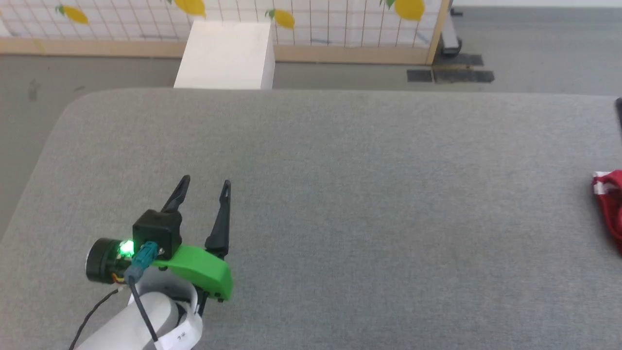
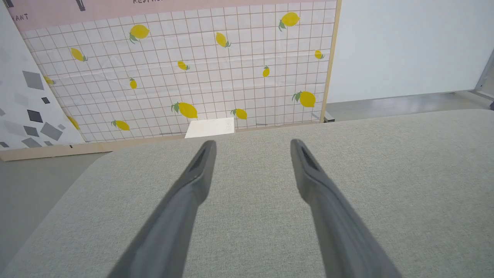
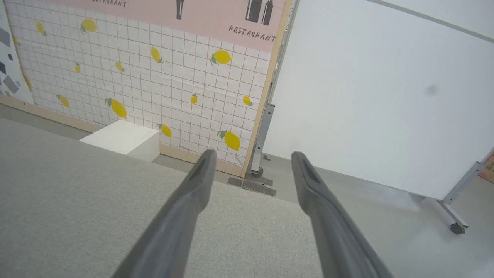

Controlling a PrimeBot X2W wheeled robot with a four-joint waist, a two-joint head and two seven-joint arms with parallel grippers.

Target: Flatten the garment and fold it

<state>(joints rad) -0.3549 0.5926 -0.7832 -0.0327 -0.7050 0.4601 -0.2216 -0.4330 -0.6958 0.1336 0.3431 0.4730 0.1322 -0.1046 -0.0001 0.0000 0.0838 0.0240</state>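
Left hand (image 1: 205, 181) hovers low over the near left part of the desk (image 1: 340, 194), fingers wide apart w/ nothing btw. them. Right hand (image 3: 252, 153) is fully open and empty too; it points over the far edge of the desk. The red garment (image 1: 610, 204) lies at the far right side of the desk, cut by the border of the head view and well apart from the left hand. Only a red piece w/ white stripes is seen, so I cannot tell if it is flat or bunched. Step, as I judge: no grasp yet, i.e. the approach before flattening. Next move probably needs a turn to the right. Then both hands take the cloth edge and drag it to the free middle.
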